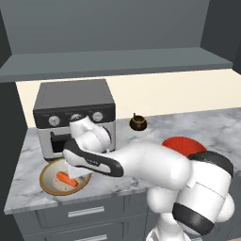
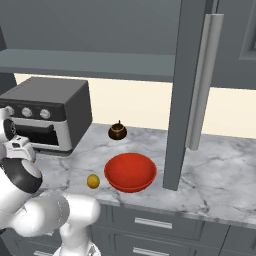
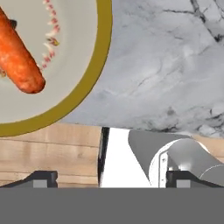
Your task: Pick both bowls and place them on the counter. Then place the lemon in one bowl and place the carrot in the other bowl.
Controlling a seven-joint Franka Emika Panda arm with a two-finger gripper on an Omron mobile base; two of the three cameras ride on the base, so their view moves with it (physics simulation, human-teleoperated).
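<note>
Spanning counter (image 2: pixel 220 175): grey-veined white marble worktop over grey drawers, running the full width of both base views; carries every item below.
Toaster oven (image 1: pixel 75 113): dark grey box with a row of knobs, standing at the back left of the counter, just behind the cream bowl.
Red bowl (image 2: pixel 130 171): glossy red, wide and shallow, upright on the counter near its front edge; nothing inside it in the right base view. Partly hidden behind the arm in the left base view.
Cream bowl (image 1: pixel 47 181): cream-white inside with a tan-brown rim and a faint ring of small red marks, sitting on the counter by the front edge, in front of the toaster oven, well apart from the red bowl.
Contents of cream bowl: carrot (image 1: pixel 66 179), short, orange, tapered, no greens, lying flat on the bowl's inner surface.
Gripper (image 3: pixel 109 180): fingertips spread wide apart, nothing between them; hangs over the cream bowl's rim.
Pot (image 2: pixel 117 131): small, dark brown, small upright handle at its rim, behind the red bowl.
Lemon (image 2: pixel 93 181): small yellow oval, on bare marble just left of the red bowl, not in it.
</note>
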